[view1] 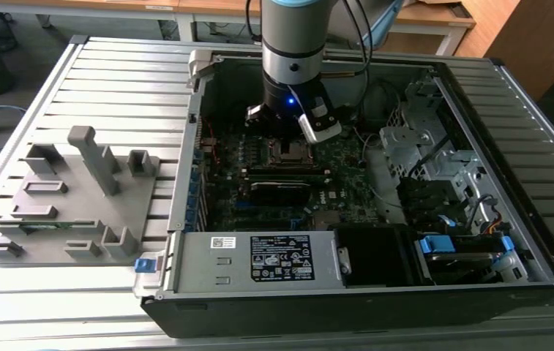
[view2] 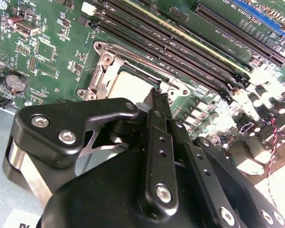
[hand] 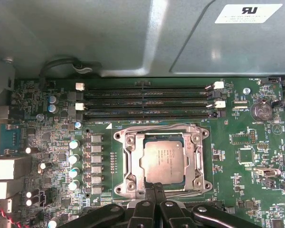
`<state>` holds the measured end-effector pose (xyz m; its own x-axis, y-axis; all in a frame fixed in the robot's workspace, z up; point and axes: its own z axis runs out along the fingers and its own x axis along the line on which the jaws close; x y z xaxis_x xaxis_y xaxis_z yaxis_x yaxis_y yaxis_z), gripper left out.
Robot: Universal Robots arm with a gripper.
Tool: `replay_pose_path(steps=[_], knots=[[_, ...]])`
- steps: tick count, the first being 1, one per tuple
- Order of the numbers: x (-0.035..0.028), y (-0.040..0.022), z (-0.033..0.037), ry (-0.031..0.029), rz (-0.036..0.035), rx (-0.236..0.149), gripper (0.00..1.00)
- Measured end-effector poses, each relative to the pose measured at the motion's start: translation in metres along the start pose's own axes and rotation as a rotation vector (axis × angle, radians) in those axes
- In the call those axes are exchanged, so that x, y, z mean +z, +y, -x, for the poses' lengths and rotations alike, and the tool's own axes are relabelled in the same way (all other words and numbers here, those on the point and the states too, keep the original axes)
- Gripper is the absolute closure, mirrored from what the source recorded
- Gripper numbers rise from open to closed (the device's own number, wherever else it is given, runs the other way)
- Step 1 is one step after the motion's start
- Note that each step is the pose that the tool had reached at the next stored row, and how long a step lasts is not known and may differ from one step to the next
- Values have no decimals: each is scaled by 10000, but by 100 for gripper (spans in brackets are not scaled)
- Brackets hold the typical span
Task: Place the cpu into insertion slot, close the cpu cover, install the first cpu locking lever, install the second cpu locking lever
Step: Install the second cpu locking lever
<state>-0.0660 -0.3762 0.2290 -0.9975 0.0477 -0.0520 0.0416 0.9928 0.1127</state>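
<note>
A: Inside the open case (view1: 375, 241), where is the arm (view1: 294, 44) reaching?

B: It is hanging straight down over the board (hand: 256, 156), with the gripper (hand: 154, 189) sitting at the edge of the slot (hand: 119, 164).

A: And the cpu (hand: 162, 161)?

B: It is lying flat in the slot, silver top facing up, in both wrist views. The cover (hand: 198, 161) is lying down around it, framing the top through its cut-out.

A: What are the fingers (hand: 157, 191) doing?

B: They are pressing together into one narrow tip, gripping nothing. In the second wrist view the gripper (view2: 155, 92) is touching the cover's rim, just beside the cpu (view2: 128, 85).

A: Anything near the slot?

B: Long memory slots (hand: 145, 100) are running just beside it, and a coin cell (hand: 260, 110) is sitting well apart. In the exterior view, a grey fixture (view1: 72, 201) is resting on the slatted tabletop (view1: 110, 80), at the exterior view's left of the case.
</note>
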Motion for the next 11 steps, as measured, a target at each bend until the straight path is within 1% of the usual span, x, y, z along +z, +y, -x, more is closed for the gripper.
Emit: replay_pose_path(steps=[6, 11], knots=[[-1, 0, 3, 1, 1, -2, 89], [2, 2, 48, 0, 1, 0, 89]])
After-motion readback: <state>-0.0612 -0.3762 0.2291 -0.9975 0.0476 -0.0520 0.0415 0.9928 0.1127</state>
